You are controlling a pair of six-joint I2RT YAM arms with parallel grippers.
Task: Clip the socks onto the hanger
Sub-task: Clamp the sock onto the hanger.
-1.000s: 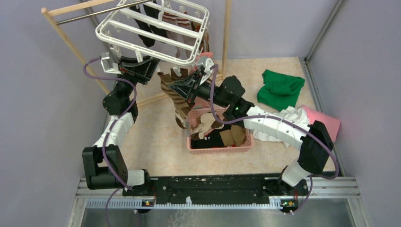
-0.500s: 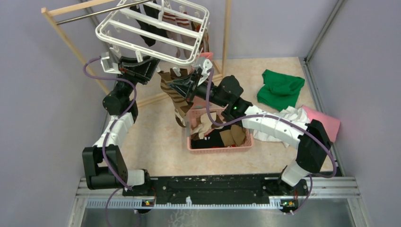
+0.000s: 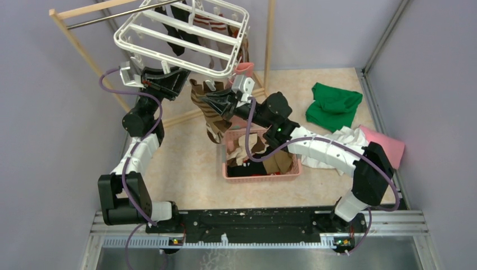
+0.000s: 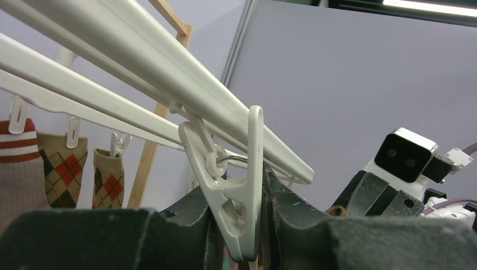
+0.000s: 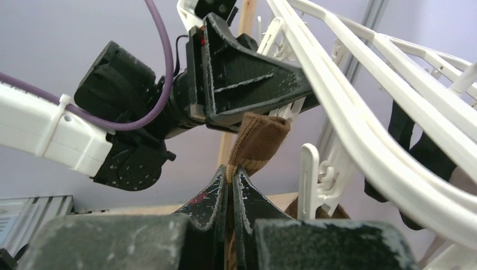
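Observation:
The white hanger (image 3: 180, 36) hangs from the wooden rack's rod, with several socks clipped to it. My left gripper (image 3: 170, 79) is raised under its near edge and shut on a dangling white clip (image 4: 225, 169), squeezing it. My right gripper (image 3: 209, 101) is shut on the cuff of a brown-cream striped sock (image 3: 212, 121), which hangs below it. In the right wrist view the sock's cuff (image 5: 260, 140) rises from my right gripper (image 5: 230, 175) and shows in front of the left gripper (image 5: 253, 95). Argyle socks (image 4: 67, 169) hang from far clips.
A pink basket (image 3: 259, 176) holding several more socks sits under the right arm. A green cloth (image 3: 333, 104), a white cloth (image 3: 344, 136) and a pink cloth (image 3: 389, 144) lie at the right. The wooden rack (image 3: 84, 53) stands at the back left.
My right gripper has turned a little with the striped sock, almost in place. The left arm has stayed put.

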